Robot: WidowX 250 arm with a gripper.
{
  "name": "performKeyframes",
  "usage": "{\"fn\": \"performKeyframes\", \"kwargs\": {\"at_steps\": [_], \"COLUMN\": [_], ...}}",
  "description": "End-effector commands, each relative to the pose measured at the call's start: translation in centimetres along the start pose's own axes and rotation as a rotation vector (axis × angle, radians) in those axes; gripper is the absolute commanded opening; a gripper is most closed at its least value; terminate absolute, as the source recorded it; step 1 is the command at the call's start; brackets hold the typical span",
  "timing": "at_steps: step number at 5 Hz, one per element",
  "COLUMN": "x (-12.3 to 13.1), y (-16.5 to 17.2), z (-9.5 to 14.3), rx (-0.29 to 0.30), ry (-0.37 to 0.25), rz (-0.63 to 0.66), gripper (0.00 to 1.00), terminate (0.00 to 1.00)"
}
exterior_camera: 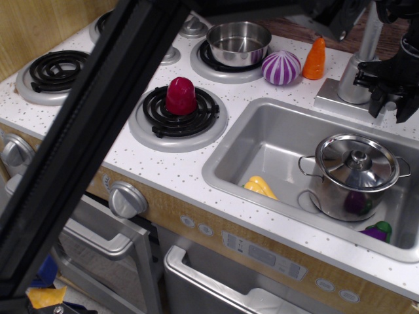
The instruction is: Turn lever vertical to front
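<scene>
Purple-and-white striped ball [281,67], orange carrot [315,59], dark red cup [181,95], white speckled counter [163,163], perhaps yellow fruit [260,186].
</scene>
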State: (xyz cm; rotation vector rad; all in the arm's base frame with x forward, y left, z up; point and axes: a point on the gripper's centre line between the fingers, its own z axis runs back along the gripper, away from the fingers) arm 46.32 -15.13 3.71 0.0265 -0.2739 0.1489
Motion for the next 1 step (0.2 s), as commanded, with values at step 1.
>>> {"fn": "performKeyframes", "kwargs": {"at_steps": [1], "x": [0.73], "y": [-0.26], "z": [0.62], "rx": [-0.026], "ry": [-0.055], "rz": [-0.004], "gripper": [0.0], "terminate": [1.0]}}
